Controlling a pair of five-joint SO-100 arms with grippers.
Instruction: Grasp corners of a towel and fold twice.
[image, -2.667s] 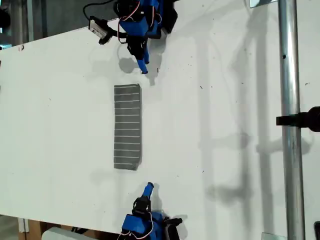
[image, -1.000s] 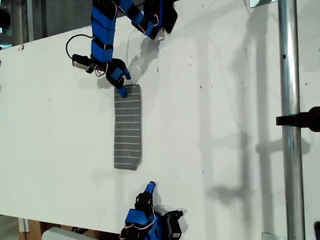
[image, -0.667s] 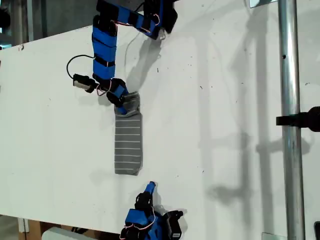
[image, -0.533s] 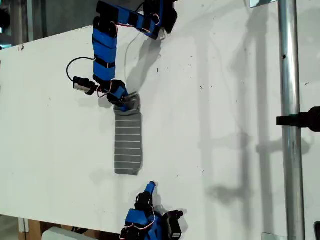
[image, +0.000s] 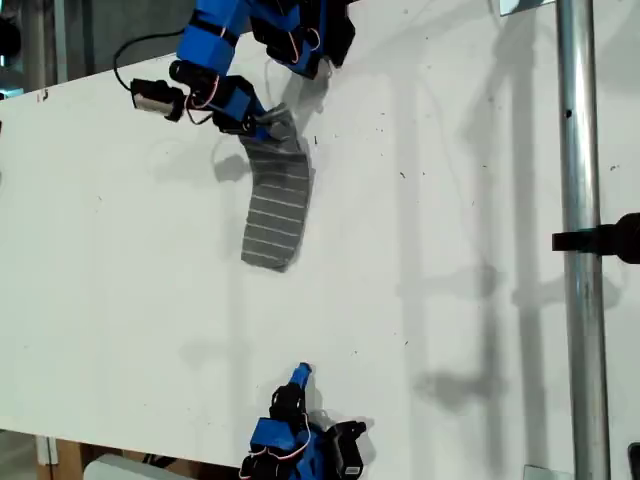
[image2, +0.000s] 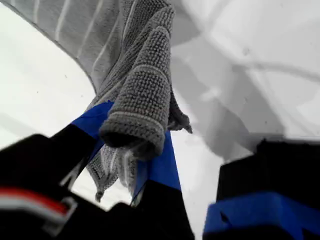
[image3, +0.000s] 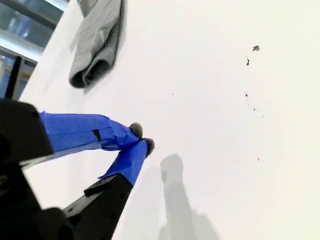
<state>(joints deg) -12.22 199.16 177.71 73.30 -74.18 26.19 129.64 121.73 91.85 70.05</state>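
My first gripper was clamped on the towel by its far end — its long axis trailing toward my second gripper, closed, empty, well apart.

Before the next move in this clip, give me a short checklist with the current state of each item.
1. My first gripper has the towel: ok, shut on its bunched end.
2. A single clean corner is pinched: not ok, several layers are wadded between the jaws.
3. Towel's free end rests on the table: ok in the exterior view.
4. My second gripper is clear of the cloth: ok, shut and empty, apart from it.
5. Fold layers still aligned: cannot tell.
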